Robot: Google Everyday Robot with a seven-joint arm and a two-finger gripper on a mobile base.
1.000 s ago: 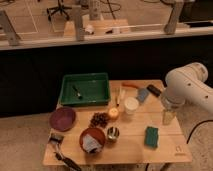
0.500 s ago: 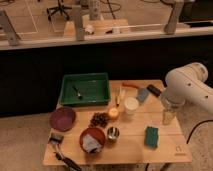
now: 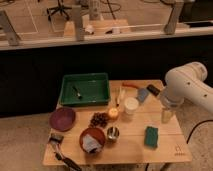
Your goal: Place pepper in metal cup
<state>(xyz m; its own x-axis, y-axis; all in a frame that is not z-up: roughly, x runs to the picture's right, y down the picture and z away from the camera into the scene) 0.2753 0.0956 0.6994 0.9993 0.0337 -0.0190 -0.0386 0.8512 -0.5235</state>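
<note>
Crowded wooden surface (image 3: 165, 150), viewed from above and in front. At the back left, a green tray (image 3: 67, 97) with one small dark item (image 3: 77, 91) lying inside (too small to name). In front of the tray, a purple plate (image 3: 62, 118). Near the front left edge, a dark brush (image 3: 57, 142). Around the middle, a bunch of grapes (image 3: 99, 119), just beside a small orange fruit (image 3: 113, 113). Right of the fruit, a white cup (image 3: 131, 105), upright, contents not visible. Behind these, a thin pale stick (image 3: 119, 95), a blue-grey block (image 3: 143, 95) and a black item (image 3: 152, 89). Toward the front right, a green sponge (image 3: 151, 136), lying flat.

Red-brown bowl (image 3: 92, 139) at the front, holding something grey-blue. Just beside its right rim, the metal cup (image 3: 113, 133), upright, mouth up, inside too dark to read. Pepper (image 3: 131, 85) lying flat near the back edge, right of the tray, well apart from the metal cup, with the orange fruit and white cup standing roughly between the two.

White arm (image 3: 187, 85) bending in from the right. Tool (image 3: 167, 115) pointing down over the right side of the surface, right of the white cup and behind the sponge, well apart from both pepper and metal cup. Open or closed: cannot tell.
</note>
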